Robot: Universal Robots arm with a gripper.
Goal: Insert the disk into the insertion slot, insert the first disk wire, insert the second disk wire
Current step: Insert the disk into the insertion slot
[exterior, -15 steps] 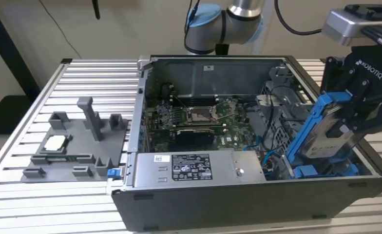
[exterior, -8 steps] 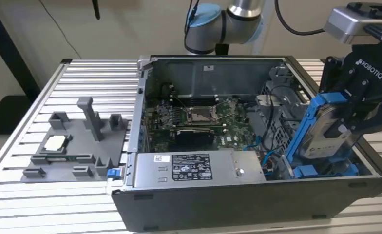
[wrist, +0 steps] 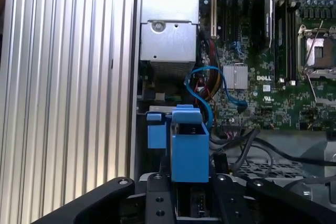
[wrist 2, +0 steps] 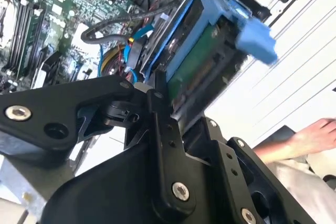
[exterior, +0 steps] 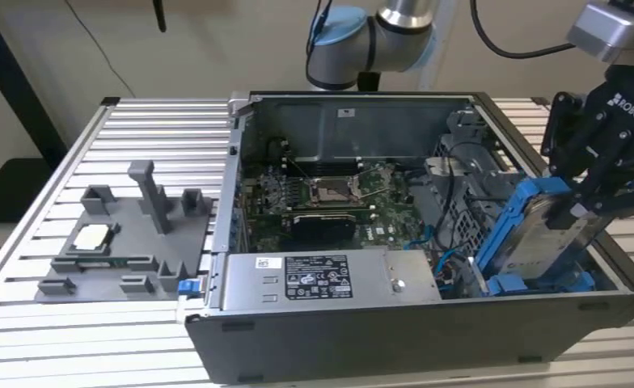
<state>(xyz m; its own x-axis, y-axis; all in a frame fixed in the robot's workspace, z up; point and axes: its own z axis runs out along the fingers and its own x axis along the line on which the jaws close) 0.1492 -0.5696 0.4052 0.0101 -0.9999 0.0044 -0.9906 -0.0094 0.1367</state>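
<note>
The disk [exterior: 527, 234], a silver-grey drive in a bright blue carrier, hangs tilted over the case's corner at the exterior view's right. My gripper [exterior: 565, 217] is shut on its upper part. Its lower end reaches down to the insertion slot [exterior: 549, 283], a bay with blue fittings just inside the case wall. In both wrist views the disk [wrist 2: 194, 51] [wrist: 189, 150] is clamped in the gripper [wrist 2: 170, 100] [wrist: 190, 182]. A blue wire [wrist: 202, 85] loops loose in the case beside the disk, next to red and yellow leads.
The open computer case holds a grey power-supply box [exterior: 317, 279] at its front and the motherboard [exterior: 328, 198] behind it. A grey fixture block [exterior: 123, 242] lies on the slatted table [exterior: 36, 267] at the exterior view's left. A person's hand [wrist 2: 315, 132] rests outside the case.
</note>
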